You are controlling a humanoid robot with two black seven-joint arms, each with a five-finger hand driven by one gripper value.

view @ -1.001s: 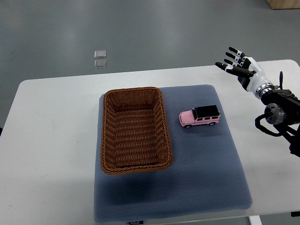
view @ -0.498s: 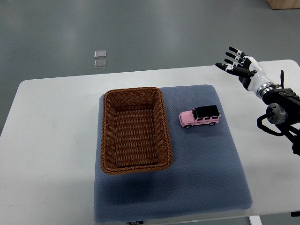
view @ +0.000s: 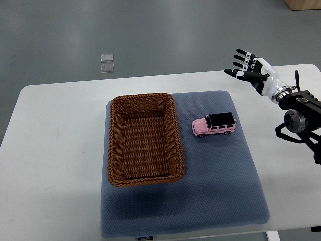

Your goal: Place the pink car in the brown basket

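top view | my right hand (view: 253, 76) up over the table's (view: 55, 130) far right edge, fingers (view: 236, 73) spread wide, holding nothing | car (view: 214, 124) on the mat (view: 220, 175), well apart, nearer me and left of my fingertips | basket (view: 144, 138) just left of car

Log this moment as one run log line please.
phase: approach | right hand: open, above table's far right, holding nothing | pink toy car with black roof: on blue mat, right of brown wicker basket | basket: empty
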